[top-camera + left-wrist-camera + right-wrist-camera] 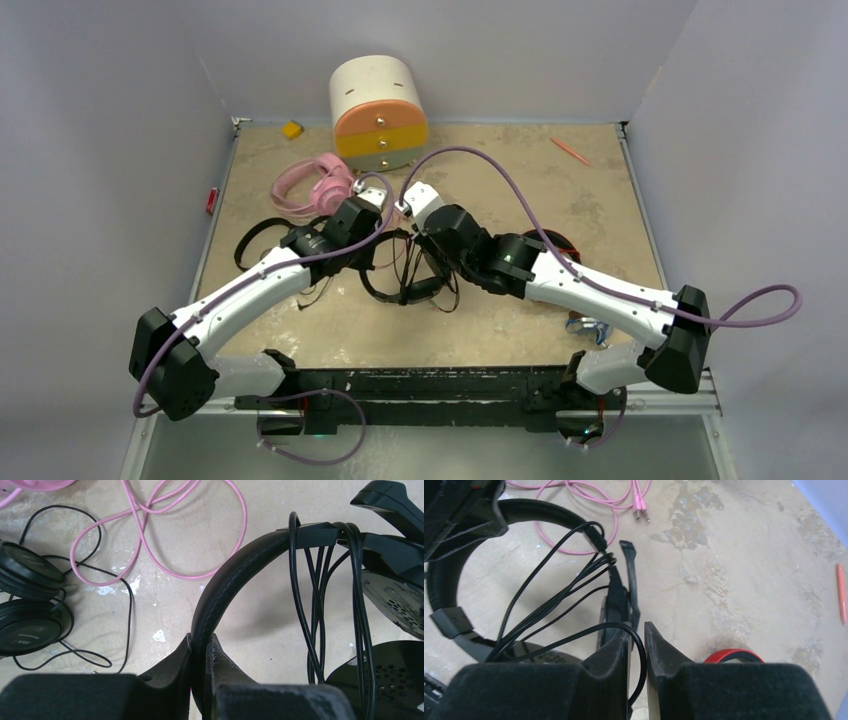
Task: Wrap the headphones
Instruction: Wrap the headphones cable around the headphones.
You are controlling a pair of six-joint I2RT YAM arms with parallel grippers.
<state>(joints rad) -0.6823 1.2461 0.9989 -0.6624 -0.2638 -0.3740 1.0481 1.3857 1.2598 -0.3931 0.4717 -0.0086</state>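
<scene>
From above, finds the left gripper and right gripper almost nose to nose at mid-table over the black headphones, with the pink headphones and drawer box just behind and bare table toward the near middle. From the left wrist, shows the left gripper clamped tight on the padded band, arching up and off to the right, with several turns of cable draped over its far end; leaves a second black pair well apart on the left. From the right wrist, shows the right gripper barely parted, one strand threading the gap, apparently loose rather than pinched; places the band ahead and to the left. Calls, likely, for the right arm, nearer the cable, to carry the next loop over the band, swinging through the open right side, clear of the red pair beneath its forearm.
</scene>
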